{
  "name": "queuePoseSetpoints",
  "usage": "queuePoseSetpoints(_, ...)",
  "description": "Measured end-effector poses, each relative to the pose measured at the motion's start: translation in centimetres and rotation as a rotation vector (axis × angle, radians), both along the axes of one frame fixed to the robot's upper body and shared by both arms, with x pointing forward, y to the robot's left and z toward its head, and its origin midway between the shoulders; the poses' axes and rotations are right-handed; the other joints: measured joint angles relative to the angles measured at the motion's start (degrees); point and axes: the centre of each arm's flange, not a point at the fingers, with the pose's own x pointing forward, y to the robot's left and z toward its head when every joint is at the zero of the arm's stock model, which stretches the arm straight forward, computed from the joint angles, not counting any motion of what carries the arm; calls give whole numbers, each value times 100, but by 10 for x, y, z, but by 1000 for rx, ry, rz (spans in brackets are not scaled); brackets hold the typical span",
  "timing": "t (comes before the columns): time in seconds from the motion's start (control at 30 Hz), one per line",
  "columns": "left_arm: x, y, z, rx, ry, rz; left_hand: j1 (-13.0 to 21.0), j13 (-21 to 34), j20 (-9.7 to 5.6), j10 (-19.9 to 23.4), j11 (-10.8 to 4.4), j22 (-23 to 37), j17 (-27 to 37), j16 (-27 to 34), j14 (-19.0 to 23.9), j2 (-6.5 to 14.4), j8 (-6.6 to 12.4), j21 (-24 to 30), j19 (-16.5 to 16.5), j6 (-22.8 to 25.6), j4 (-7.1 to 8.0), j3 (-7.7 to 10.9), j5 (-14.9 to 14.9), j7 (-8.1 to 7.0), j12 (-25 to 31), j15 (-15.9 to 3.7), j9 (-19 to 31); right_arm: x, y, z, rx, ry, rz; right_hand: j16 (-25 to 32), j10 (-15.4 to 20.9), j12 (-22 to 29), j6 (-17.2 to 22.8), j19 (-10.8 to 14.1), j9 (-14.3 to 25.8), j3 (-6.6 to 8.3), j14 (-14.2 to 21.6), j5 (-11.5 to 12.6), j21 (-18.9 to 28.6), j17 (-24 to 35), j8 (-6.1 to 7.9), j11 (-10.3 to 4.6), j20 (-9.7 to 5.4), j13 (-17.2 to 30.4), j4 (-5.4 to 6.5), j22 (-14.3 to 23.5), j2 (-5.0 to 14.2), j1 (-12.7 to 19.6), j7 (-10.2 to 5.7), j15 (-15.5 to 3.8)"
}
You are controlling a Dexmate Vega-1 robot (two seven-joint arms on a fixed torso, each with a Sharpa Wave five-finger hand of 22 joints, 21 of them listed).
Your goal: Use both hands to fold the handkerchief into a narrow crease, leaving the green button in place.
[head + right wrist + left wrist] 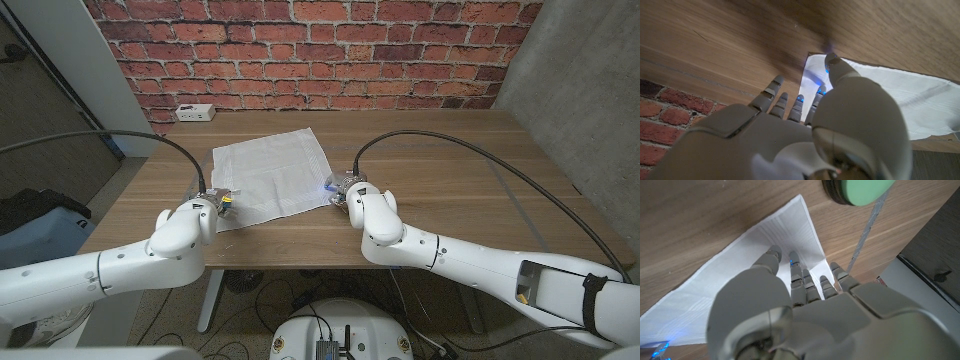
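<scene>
Wrist views show each hand (805, 310) (805, 125), fingers spread, touching a handkerchief (272, 172) corner (gripping nothing).

Both arms were clad in smooth, glossy white shells with rounded joints. A black cable looped from each wrist back along the arm. The left hand (805, 310) and right hand (805, 125) were grey, with segmented fingers (771, 92) lit by small blue lights.

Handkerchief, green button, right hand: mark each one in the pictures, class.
handkerchief (268, 172), head view, middle of the white cloth.
green button (866, 190), left wrist view, its green top face.
right hand (805, 125), right wrist view, back of the hand.
</scene>
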Motion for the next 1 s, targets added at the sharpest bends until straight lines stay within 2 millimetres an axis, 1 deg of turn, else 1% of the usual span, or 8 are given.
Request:
queuePoseSetpoints(0.07,0,-1,0,7,-7,0,58,-11,-7,91,-12,0,0,0,31,-12,46,0,50,327,-2,-2,0,-98,24,-15,13,1,0,0,-1,4,-4,36,33,23,80,0,0,-24,0,0,0,0,0,-33,0,0,24,0,-5,5,0,0)
queuePoseSetpoints(0.1,1,-1,0,11,-12,0,60,-11,3,112,-7,0,0,0,62,-15,116,0,60,770,-17,-17,0,-422,34,-11,89,2,-1,-1,-2,9,-6,37,42,23,136,0,0,-34,0,0,0,0,22,-41,0,0,13,0,3,13,12,0)
queuePoseSetpoints(0.13,1,-2,0,13,-13,0,69,-11,-18,129,11,0,0,0,98,-24,118,0,81,945,-17,-17,0,-519,34,-20,87,3,-1,-1,-3,14,-7,39,74,23,243,0,0,-59,3,-1,0,0,51,-70,0,0,11,0,33,42,8,3)
queuePoseSetpoints(0.23,1,-3,0,23,-20,3,124,-11,-49,170,-31,0,0,0,137,-78,40,-1,111,1024,-20,-45,-22,-501,34,-13,30,6,-2,-1,-6,15,-12,72,328,97,736,87,-8,-165,124,-63,25,0,140,-74,0,0,45,0,85,156,17,31)
queuePoseSetpoints(0.3,1,-4,-1,25,-21,3,105,-9,-70,167,-34,0,1,0,137,-106,-116,-1,132,804,21,-160,-67,-328,-10,-13,32,8,-2,-1,-6,8,-14,97,558,132,1225,174,-23,-259,268,-87,31,0,228,-114,0,0,63,0,81,227,30,18)
queuePoseSetpoints(0.43,-1,-3,-1,20,-23,3,-259,6,-47,-62,-48,16,16,-26,-46,-347,-645,-73,22,-149,184,-457,-105,-417,-149,0,-30,10,0,-1,-8,-13,11,231,1322,251,2712,469,7,-510,776,-133,96,13,534,-287,-11,0,85,12,185,389,386,10)
queuePoseSetpoints(0.53,-3,-2,-1,7,-21,1,-495,6,-9,-161,-33,15,16,-26,-101,-396,-712,-87,-56,-507,270,-604,-105,-449,-181,-1,-15,15,-3,-6,-3,-38,27,297,1766,256,3458,613,71,-682,1096,-167,133,13,643,-403,-7,0,94,13,260,464,634,5)
queuePoseSetpoints(1.0,-11,-4,-1,-8,-16,-22,-1225,34,186,-646,3,15,16,-26,-415,-861,-764,-153,-313,-1532,387,-1147,1,-667,-267,98,-18,20,-6,-13,56,-165,110,401,2367,296,3941,771,-10,-930,1488,-195,184,67,640,-397,-31,0,170,13,245,555,769,-9)
